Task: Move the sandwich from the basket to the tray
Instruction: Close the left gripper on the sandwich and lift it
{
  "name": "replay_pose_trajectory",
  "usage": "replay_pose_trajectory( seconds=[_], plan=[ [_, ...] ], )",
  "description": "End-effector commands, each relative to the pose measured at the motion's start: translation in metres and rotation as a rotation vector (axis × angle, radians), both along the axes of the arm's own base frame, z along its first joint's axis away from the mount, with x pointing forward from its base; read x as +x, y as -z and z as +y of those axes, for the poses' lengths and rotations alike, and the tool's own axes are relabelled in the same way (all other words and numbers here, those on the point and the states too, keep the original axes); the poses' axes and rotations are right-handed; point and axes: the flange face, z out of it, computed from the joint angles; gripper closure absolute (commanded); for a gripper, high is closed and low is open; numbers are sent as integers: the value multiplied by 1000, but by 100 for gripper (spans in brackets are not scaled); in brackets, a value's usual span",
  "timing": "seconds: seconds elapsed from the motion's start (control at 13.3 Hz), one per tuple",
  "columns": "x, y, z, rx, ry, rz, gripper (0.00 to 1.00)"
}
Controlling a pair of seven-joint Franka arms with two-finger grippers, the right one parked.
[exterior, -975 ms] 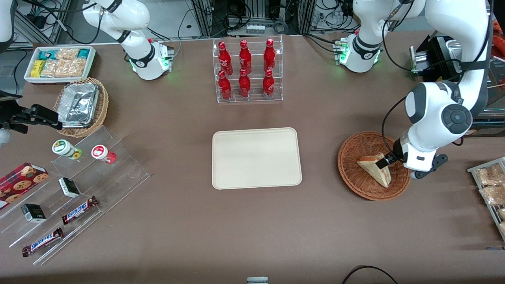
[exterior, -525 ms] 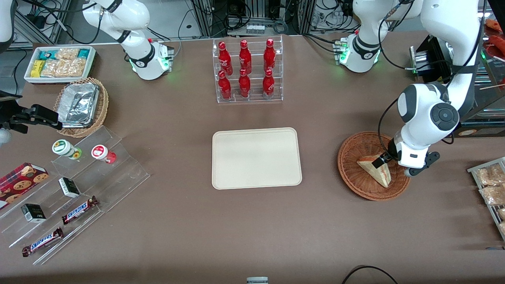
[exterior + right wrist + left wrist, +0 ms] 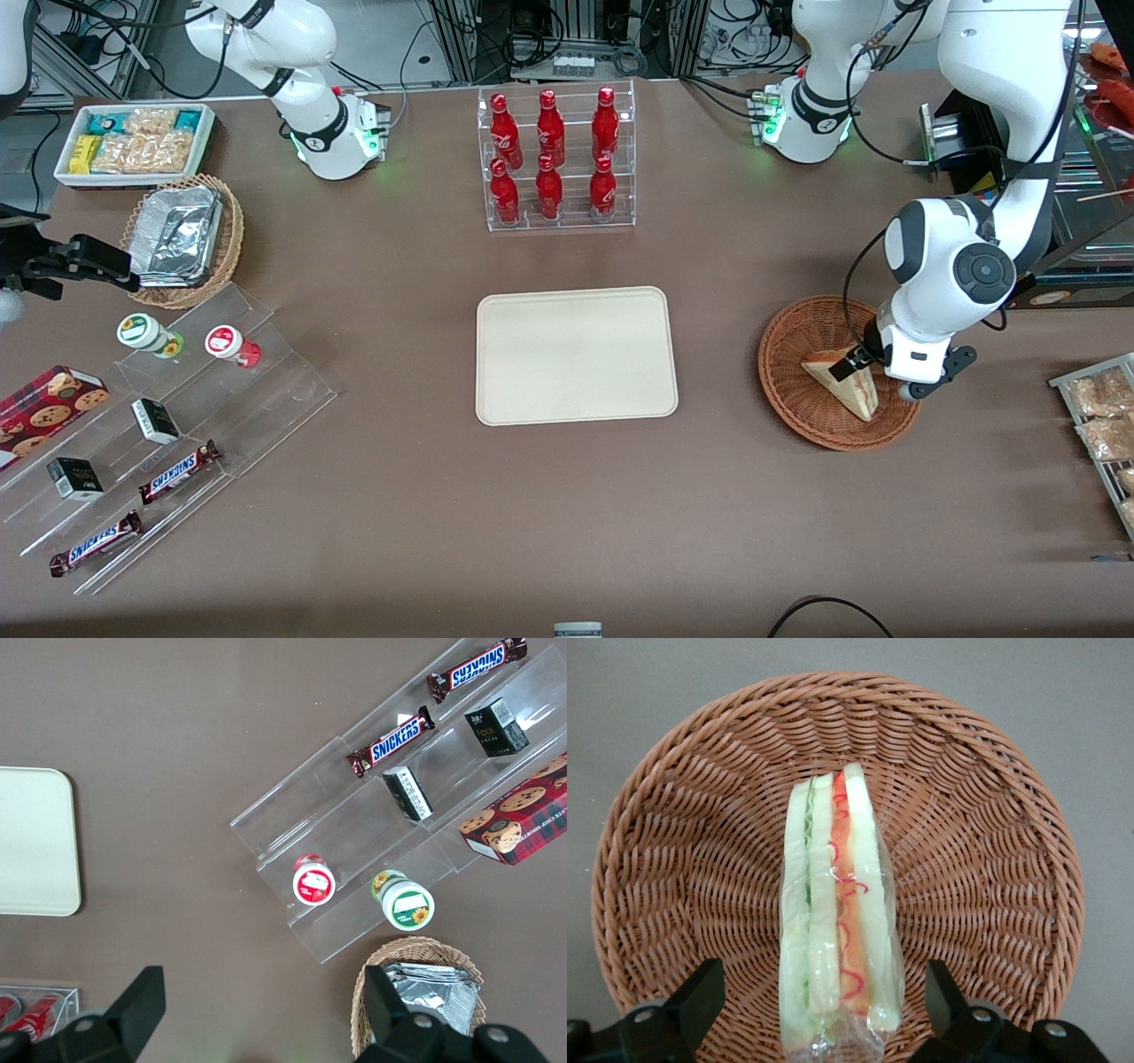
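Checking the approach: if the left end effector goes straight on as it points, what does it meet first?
Probably the plastic-wrapped cream triangular sandwich, between the open end effector fingers, in the reddish-brown wicker basket.

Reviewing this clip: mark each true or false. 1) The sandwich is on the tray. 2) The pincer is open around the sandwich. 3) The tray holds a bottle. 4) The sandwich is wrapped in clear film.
1) False: the sandwich lies in the basket.
2) True: the pincer is open, one finger on each side of the sandwich.
3) False: the tray holds nothing; the bottles stand in a clear rack.
4) True.
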Motion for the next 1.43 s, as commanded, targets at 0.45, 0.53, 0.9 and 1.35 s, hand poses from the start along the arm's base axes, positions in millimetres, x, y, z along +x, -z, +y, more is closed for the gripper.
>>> replay_pose_trajectory(
  seconds=[0.45,0.53,0.9,1.35],
  plan=[
    [1,5,-7,-5,-39,-10,96],
    [2,3,-8,-5,-41,-13,100],
    [12,-39,-19,-8,-46,16,100],
    [27,-178,-95,30,96,125,100]
  ],
)
